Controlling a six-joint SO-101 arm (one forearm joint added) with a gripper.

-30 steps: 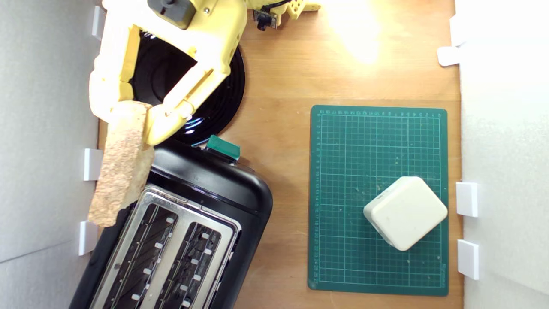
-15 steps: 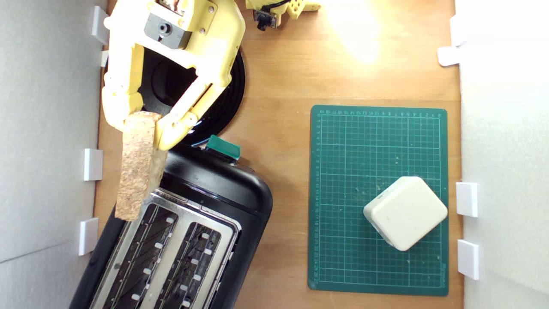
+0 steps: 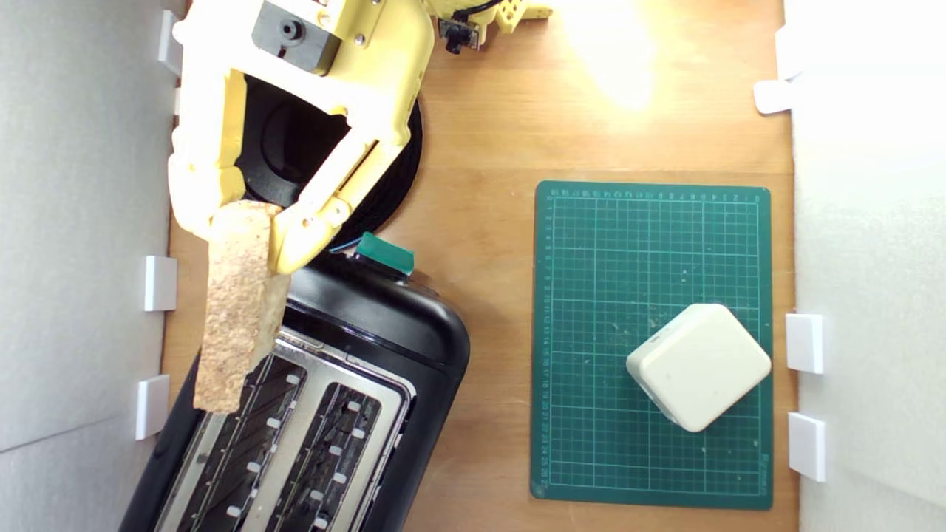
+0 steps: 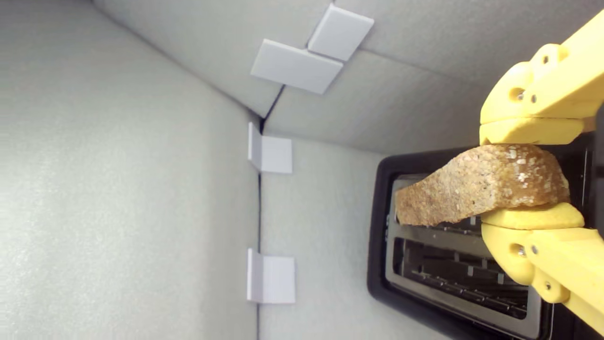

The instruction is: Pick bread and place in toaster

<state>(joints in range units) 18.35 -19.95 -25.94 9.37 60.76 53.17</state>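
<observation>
Bread held edge-on over the toaster, gripped at one end

The yellow pincer (image 3: 247, 222) is clenched on the crust end of the bread (image 3: 236, 310), which hangs lengthwise over the metal top plate of the toaster (image 3: 384, 325) at the bench's edge on the exterior view's left, its free end near the outer slot but not in it. In the wrist view the bread (image 4: 476, 191) sits between both jaws, above the slots of the toaster (image 4: 377, 226). It looks light and fairly stiff, yet the holey crumb would likely crush or tear under hard pressure. The firmer crust is probably the safest hold, and a grip at one end leaves the slice room to swing.
</observation>
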